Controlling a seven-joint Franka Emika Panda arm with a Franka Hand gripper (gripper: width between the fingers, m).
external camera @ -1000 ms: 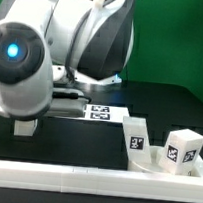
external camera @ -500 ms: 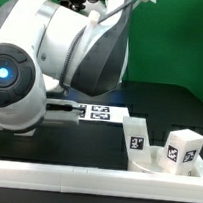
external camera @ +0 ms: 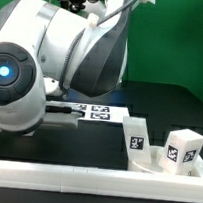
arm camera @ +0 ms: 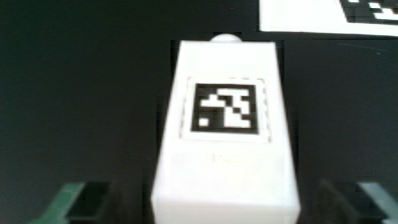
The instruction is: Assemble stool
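Grasp of leg block (arm camera: 224, 150) judged as step in hand. Block seen on table (arm camera: 71, 90), centred between fingers (arm camera: 75, 205) of gripper (arm camera: 217, 205). Jaws held partly open, gap left each side, nothing gripped. Next: jaws to be shut squarely on block's flanks before lift.

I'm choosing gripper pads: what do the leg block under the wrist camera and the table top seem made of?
The leg block looks like white plastic, smooth and fairly matte: even colour, rounded edges, soft shading. Its tag looks printed, perhaps a sticker. The table top is matte black with no glare; cloth or coated board, I cannot tell.
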